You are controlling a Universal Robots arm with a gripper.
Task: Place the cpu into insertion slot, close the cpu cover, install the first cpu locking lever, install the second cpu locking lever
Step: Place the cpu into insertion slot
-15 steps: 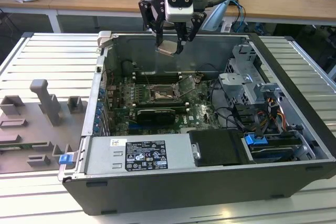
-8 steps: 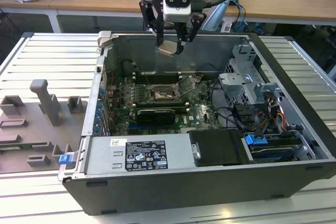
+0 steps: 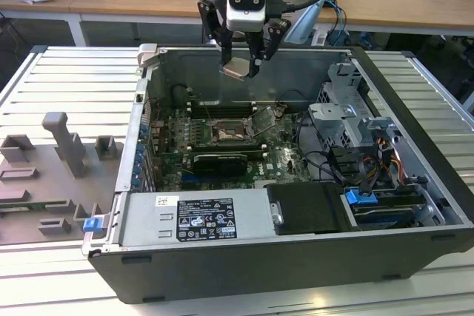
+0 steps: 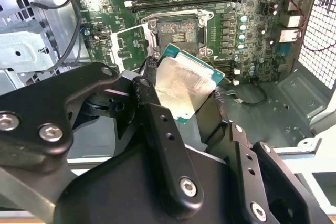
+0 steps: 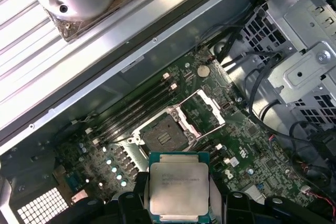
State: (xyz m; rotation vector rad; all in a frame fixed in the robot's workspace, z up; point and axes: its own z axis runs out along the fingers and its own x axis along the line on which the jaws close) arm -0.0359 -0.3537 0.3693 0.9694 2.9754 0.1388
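In the exterior view, pincer (image 3: 241, 66) clamped on the cpu (image 3: 235, 69), held tilted well above the insertion slot (image 3: 228, 135) inside the open computer case (image 3: 415, 205); cpu cover (image 3: 264, 121) swung up just beside the insertion slot, toward the exterior view's right.

In the second wrist view, cpu (image 4: 184, 85) gripped by two opposite edges between black fingers (image 4: 149, 67), apart from the bare insertion slot (image 4: 177, 34); cpu cover (image 4: 128, 48) flipped open at the insertion slot's side.

In the first wrist view, cpu (image 5: 178, 184) seen flat-on, near the uncovered insertion slot (image 5: 164, 136); cpu cover (image 5: 202, 114) raised off it.
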